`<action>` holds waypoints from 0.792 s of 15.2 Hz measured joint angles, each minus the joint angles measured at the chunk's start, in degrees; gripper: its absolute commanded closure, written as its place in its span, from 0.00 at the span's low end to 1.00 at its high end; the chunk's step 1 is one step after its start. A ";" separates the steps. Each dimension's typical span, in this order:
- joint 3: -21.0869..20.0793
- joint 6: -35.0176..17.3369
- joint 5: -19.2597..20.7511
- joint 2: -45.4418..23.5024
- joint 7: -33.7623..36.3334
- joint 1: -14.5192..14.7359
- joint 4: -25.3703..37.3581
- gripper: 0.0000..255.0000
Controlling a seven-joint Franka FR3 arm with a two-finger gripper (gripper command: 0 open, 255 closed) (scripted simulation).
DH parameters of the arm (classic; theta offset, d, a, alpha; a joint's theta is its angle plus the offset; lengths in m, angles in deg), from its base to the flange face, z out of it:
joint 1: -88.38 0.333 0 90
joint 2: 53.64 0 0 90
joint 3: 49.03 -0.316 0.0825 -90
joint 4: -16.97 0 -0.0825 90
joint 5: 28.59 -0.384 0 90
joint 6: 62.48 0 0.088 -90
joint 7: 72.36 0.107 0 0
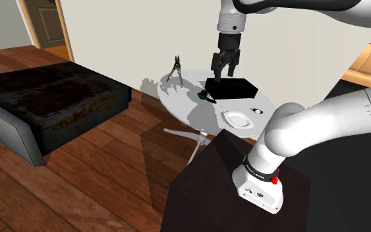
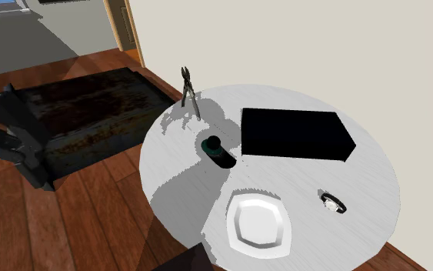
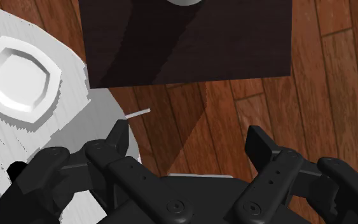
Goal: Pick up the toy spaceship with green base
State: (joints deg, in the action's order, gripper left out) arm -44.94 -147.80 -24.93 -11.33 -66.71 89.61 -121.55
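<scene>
Black and empty, the claw (image 1: 225, 72) hangs with fingers spread high up off the edge of the white desk (image 1: 184, 109), away from the box (image 1: 233, 87). The dark green spaceship (image 1: 205, 96) lies below it, slightly toward the shoulder view's left, untouched.

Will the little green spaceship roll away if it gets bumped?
Probably a bit: the toy spaceship looks small and rounded, so it may roll or tip. The table looks smooth, so it would likely slide easily too.
</scene>
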 measured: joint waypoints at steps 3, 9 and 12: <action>1.05 -2.27 0.57 -0.98 -0.20 -0.73 -0.67 0.00; 5.28 -14.34 1.95 -7.45 -0.15 -3.48 -3.14 0.00; 7.54 -20.15 2.10 -12.08 -0.30 -4.63 -2.56 0.00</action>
State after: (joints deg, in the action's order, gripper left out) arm -37.40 -167.95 -22.83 -23.41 -67.00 84.98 -124.11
